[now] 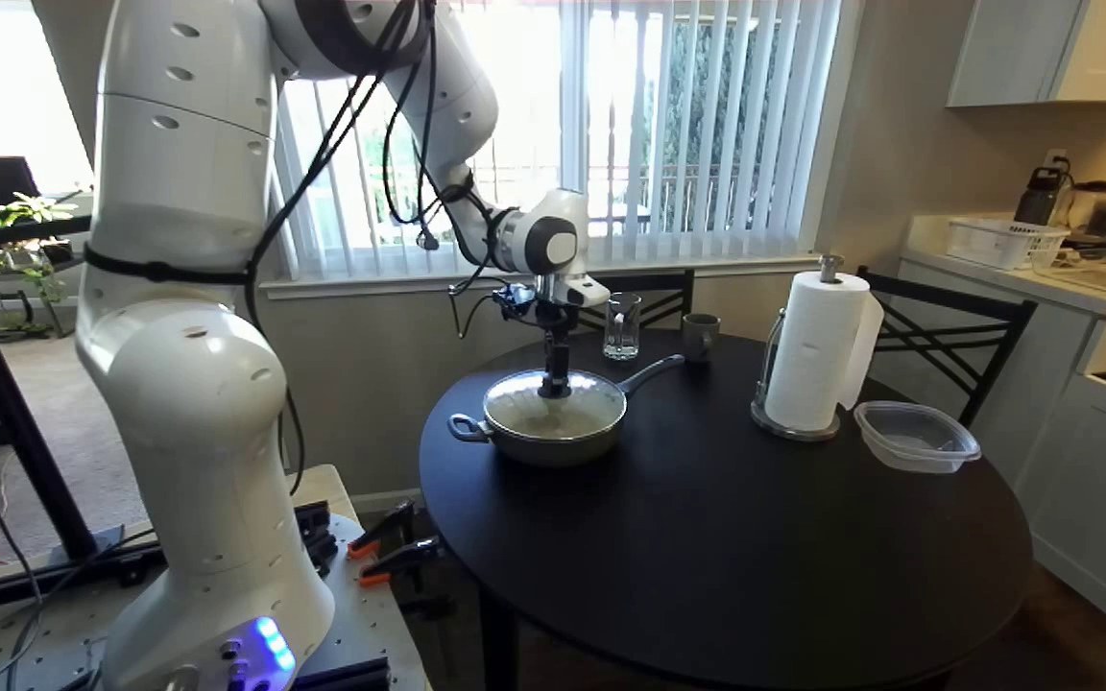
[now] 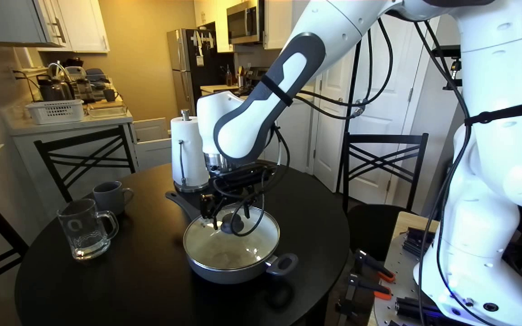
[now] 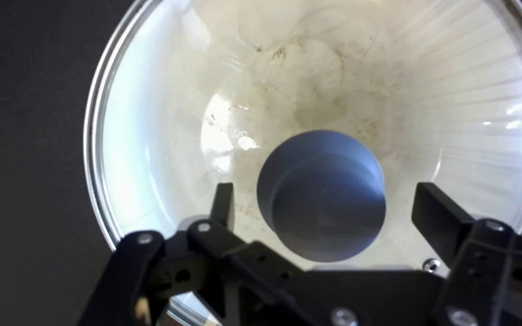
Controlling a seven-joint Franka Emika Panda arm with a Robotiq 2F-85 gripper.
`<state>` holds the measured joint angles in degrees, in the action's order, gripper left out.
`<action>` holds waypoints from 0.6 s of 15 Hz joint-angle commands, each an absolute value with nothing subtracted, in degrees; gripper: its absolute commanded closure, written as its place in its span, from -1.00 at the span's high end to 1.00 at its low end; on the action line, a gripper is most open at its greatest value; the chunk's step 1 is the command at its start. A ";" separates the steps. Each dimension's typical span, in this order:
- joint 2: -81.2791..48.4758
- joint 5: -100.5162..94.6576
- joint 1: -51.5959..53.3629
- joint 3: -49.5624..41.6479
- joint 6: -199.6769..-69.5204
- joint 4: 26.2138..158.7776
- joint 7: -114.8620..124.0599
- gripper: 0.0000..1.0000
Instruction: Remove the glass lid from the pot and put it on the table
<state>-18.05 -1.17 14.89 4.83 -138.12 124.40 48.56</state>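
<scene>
The gripper (image 3: 325, 199) stands spread on both sides of the knob (image 3: 321, 194), probably for lifting the lid (image 2: 220, 251) from the pot (image 2: 224, 276)

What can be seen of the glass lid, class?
The glass lid is round, clear and slightly domed, with a metal-looking rim and a dark, round centre knob. It rests on the pot, apparently level. The hand is open, the knob between its fingertips, a gap each side; whether they touch the glass is unclear.

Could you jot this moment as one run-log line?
tool: open, straddling knob | glass lid: on pot | pot: on table | lid removal: not done
</scene>
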 commanded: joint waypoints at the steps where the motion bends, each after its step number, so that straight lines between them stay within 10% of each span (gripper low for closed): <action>1: -18.66 0.80 13.78 5.11 -136.37 123.13 46.52 1.00; 9: -18.96 2.39 13.31 5.52 -133.87 122.24 45.34 1.00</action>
<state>-18.40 0.14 14.26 4.88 -135.87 123.57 48.21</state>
